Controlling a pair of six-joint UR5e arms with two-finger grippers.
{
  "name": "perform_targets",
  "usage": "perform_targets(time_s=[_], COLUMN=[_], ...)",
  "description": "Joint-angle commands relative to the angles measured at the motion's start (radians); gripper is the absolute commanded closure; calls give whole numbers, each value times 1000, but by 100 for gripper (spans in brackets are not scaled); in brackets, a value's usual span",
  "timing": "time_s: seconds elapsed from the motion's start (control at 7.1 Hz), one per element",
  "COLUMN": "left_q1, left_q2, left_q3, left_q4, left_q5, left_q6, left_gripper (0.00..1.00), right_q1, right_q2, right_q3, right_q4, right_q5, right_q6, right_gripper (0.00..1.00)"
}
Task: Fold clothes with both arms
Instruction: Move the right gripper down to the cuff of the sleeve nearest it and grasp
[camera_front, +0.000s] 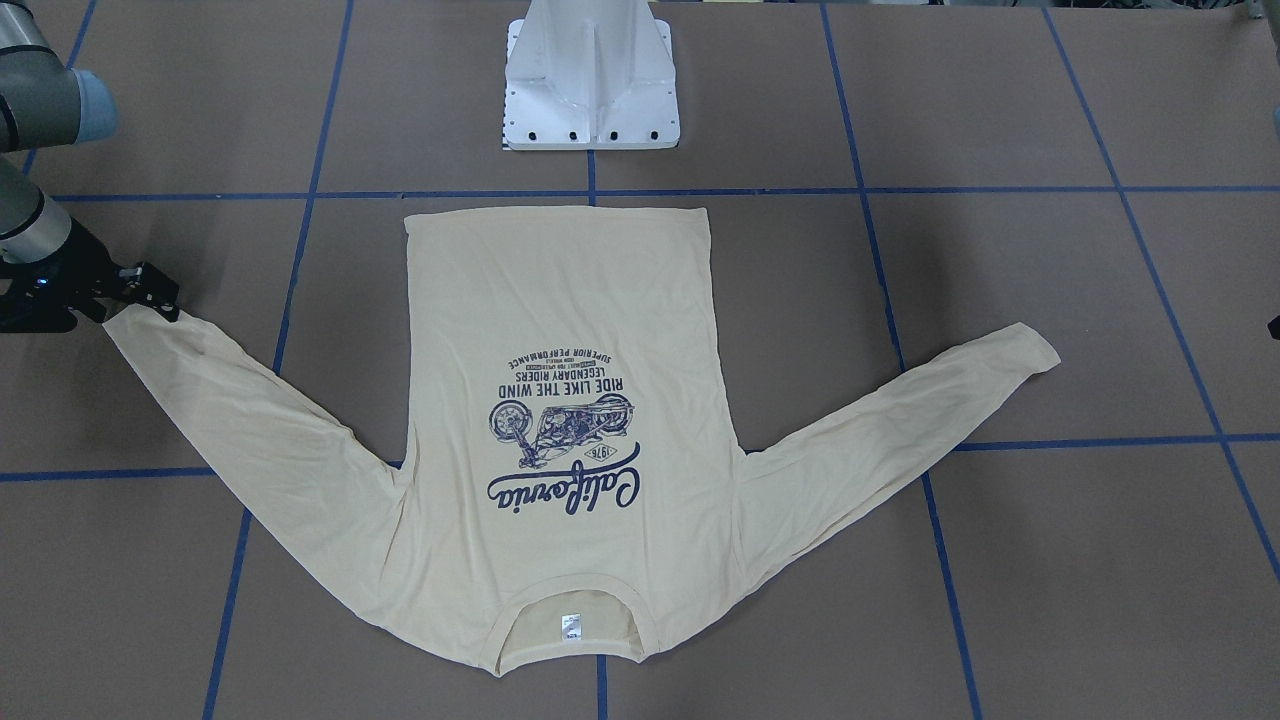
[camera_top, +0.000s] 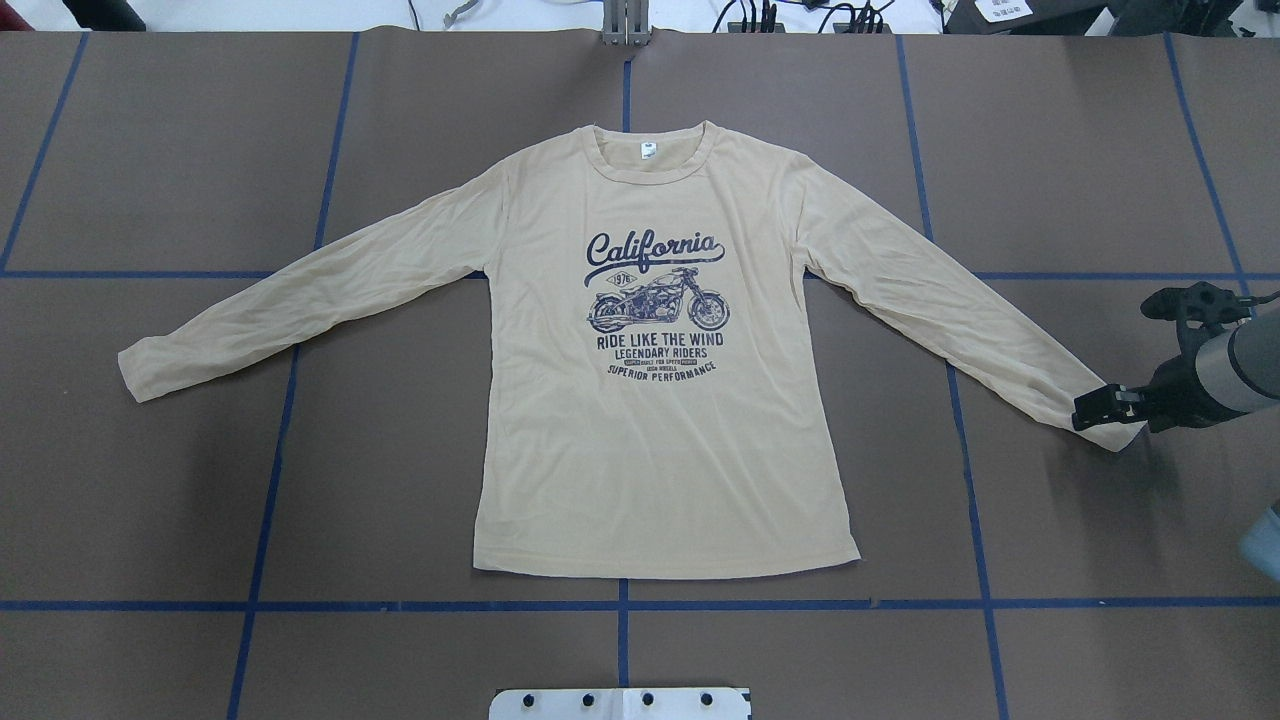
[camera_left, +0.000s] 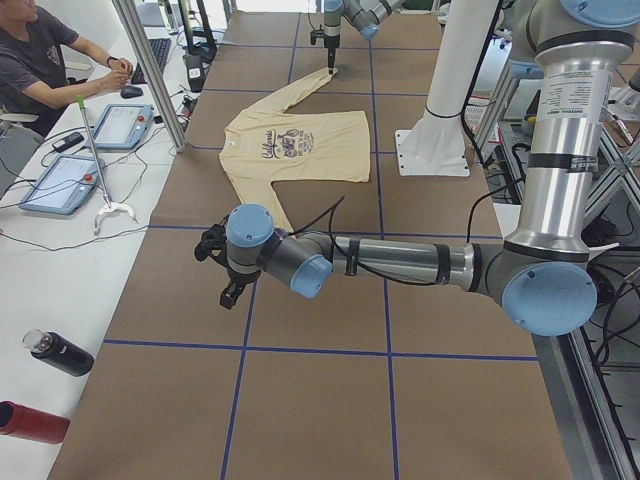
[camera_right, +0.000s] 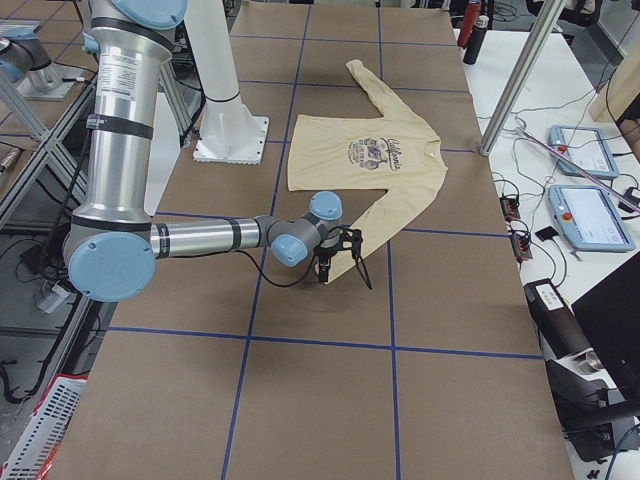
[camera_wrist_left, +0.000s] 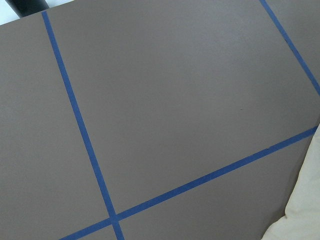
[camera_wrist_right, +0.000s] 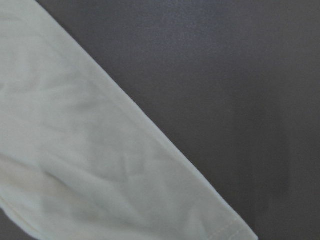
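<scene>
T-shirt (camera_top: 660, 450) flat; right gripper (camera_top: 1095, 410) at cuff (camera_top: 1124, 435); pedestal (camera_top: 620, 703) near hem.

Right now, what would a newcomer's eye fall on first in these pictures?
First, the pale yellow long-sleeved T-shirt, spread flat in the middle of the brown table. Next, the navy California motorcycle print on its chest. Then the right gripper at one sleeve's cuff.
</scene>
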Motion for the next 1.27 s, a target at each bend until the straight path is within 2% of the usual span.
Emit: perform_targets(time_s=[0.0, 0.14, 0.28, 0.42, 0.56, 1.13], left_q1=[0, 0, 0, 0, 0, 0], left_q2=[0, 0, 0, 0, 0, -3], left_q3=[-2, -4, -4, -2, -2, 8], left_q4=[0, 0, 0, 0, 0, 0], left_q5=[0, 0, 0, 0, 0, 0], left_q6=[0, 0, 0, 0, 0, 0], left_gripper=[0, 0, 0, 0, 0, 0], right_q1=[-3, -3, -3, -3, -3, -1], right_q2=[-2, 1, 0, 3, 21, 64], right_q3=[-21, -19, -19, -11, -4, 16], right_q4=[0, -2, 0, 0, 0, 0], right_q5=[-3, -1, -1, -1, 5, 22], right_q6=[-2, 3, 2, 0, 0, -2], right_gripper=[1, 18, 57, 88, 100, 100])
